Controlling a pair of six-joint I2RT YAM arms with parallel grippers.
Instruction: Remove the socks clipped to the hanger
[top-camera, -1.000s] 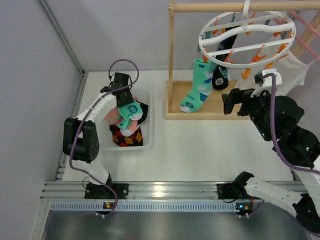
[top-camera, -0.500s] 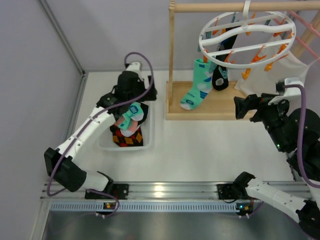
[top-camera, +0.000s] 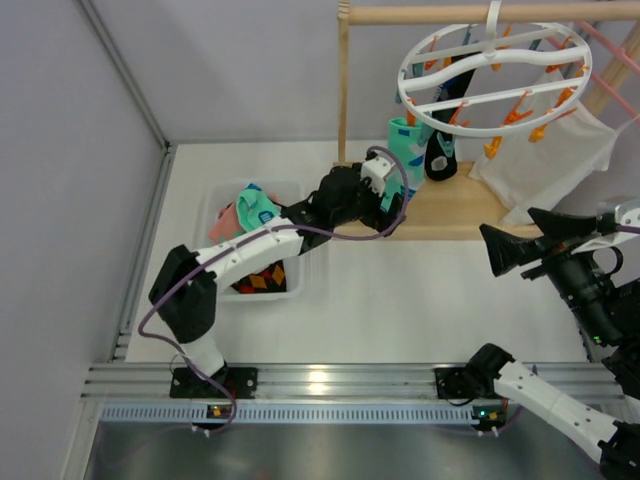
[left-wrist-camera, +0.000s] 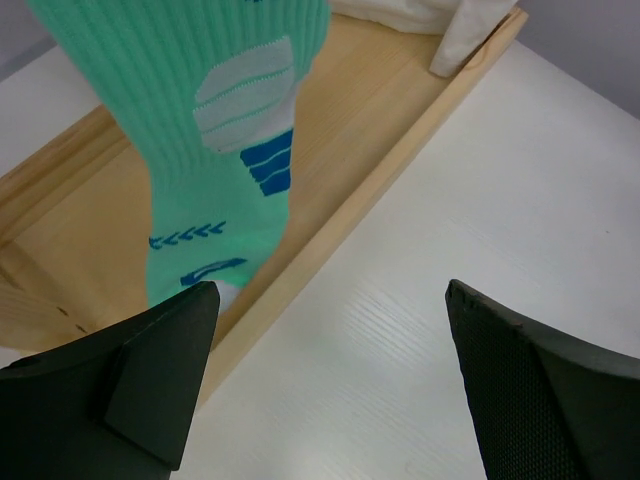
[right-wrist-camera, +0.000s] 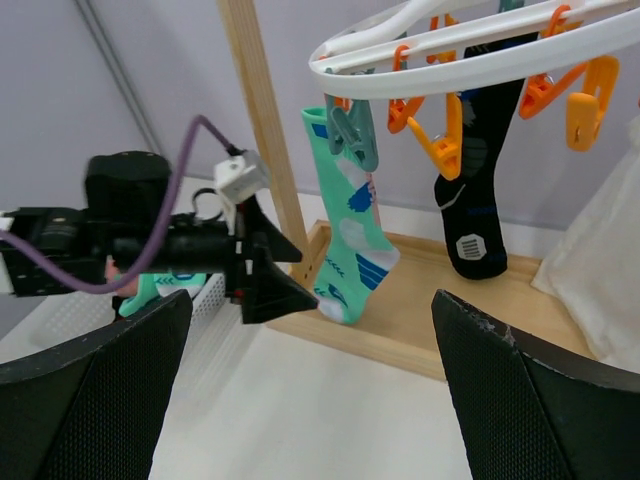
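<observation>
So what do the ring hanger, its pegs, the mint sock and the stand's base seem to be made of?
Ring hanger: smooth white moulded plastic with a slight sheen.
Pegs: glossy coloured plastic, most likely, in orange and teal-grey.
Mint sock: soft knit with visible ribbing; the fibre cannot be told.
Base: pale wood with visible grain, matt and seemingly unvarnished.

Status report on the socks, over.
Left gripper open by mint-teal sock; right gripper open, standing off. Mint-teal sock, black sock clipped on hanger. Wooden base beneath sock.

light: bright, diffuse | shadows: soft, faint | glare: alu rail (top-camera: 318, 380) | focus: sharp all views
</observation>
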